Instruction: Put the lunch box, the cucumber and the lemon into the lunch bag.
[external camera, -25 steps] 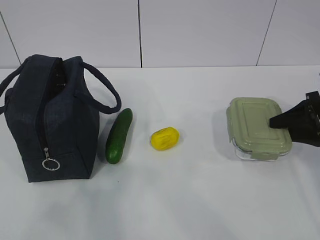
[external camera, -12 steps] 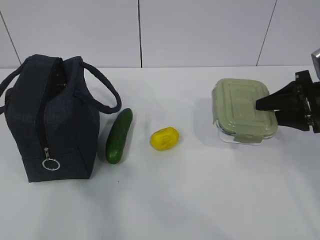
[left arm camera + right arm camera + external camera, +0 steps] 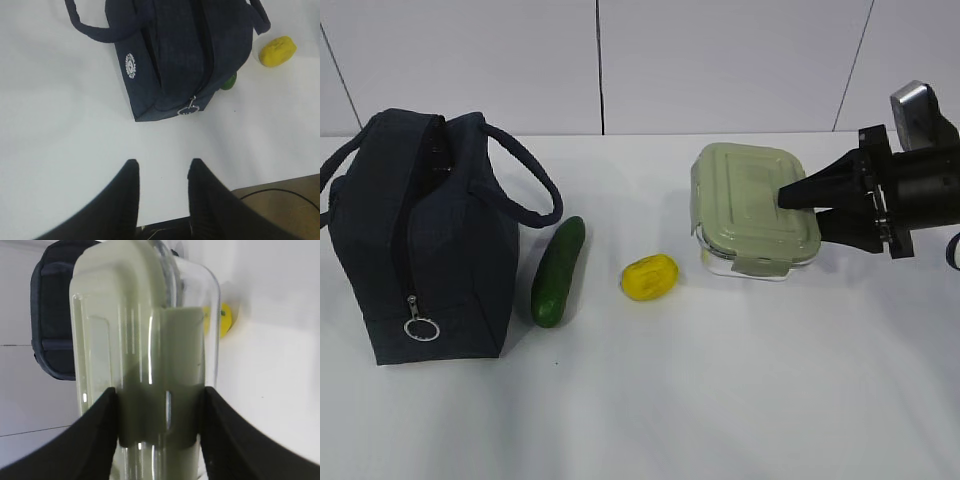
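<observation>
So nothing is in the lunch bag (image 3: 425,235) yet — the right pincer (image 3: 798,205) is clamped on the lunch box (image 3: 753,208), carried clear of the desk (image 3: 720,400). Cucumber (image 3: 558,271) and lemon (image 3: 649,277) lie beside the bag; the left pincer (image 3: 161,186) hangs part-open, empty.

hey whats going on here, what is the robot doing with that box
The right gripper is clamped on the lunch box, a clear container with a sage-green lid, and holds it lifted off the white table, tilted. The dark navy lunch bag stands at the left with its top unzipped. The cucumber and the lemon lie on the table between bag and box, untouched. The left gripper hangs open and empty above the table near the bag.
</observation>
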Controlling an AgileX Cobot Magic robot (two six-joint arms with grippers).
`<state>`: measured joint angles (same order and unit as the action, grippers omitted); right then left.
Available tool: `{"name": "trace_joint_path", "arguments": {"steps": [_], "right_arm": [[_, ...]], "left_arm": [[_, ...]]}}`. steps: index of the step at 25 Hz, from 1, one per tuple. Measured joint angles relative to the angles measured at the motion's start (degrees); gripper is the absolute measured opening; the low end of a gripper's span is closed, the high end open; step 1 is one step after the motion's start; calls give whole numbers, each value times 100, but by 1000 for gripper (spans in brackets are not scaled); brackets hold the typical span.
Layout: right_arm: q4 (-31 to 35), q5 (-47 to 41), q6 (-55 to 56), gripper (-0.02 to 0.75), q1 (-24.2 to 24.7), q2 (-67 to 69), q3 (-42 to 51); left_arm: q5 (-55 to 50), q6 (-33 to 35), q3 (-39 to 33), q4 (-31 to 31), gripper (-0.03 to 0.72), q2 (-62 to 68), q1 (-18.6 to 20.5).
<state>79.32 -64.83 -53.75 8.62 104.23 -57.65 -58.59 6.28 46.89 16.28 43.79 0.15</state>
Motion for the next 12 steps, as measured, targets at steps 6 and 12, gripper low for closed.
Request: {"name": "trace_joint_path", "arguments": {"steps": [6,12], "right_arm": [[-10,0,37,369,-180,-257,-44],[-56,-60,314,369,-179,-633,-464]], "left_arm": [[23,0,763,36,241,1118,0],[212,0,1066,143,260,1879,0]]}}
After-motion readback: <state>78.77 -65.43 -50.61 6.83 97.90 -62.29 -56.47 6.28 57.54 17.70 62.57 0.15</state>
